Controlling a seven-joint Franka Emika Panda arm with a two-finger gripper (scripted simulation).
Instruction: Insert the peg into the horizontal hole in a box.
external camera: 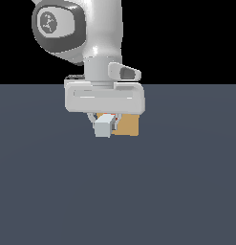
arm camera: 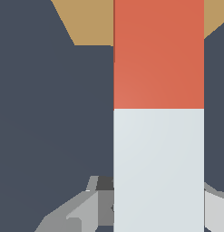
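Surface: plain slate floor [external camera: 186, 191], black behind.
Gripper [external camera: 106, 119]: closed on the peg [arm camera: 158, 113], white half.
Box [external camera: 129, 125]: just beyond the red end.
Advice: keep the peg level and square-on; hole hidden.

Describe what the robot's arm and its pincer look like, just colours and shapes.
The glossy white rounded arm has a dark grey oval joint cap with a pale round emblem. Below it sits a wide, pale grey rectangular hand block with rounded corners. The pincer shows only short stubs in the exterior view; the wrist view shows its angular grey fingers.
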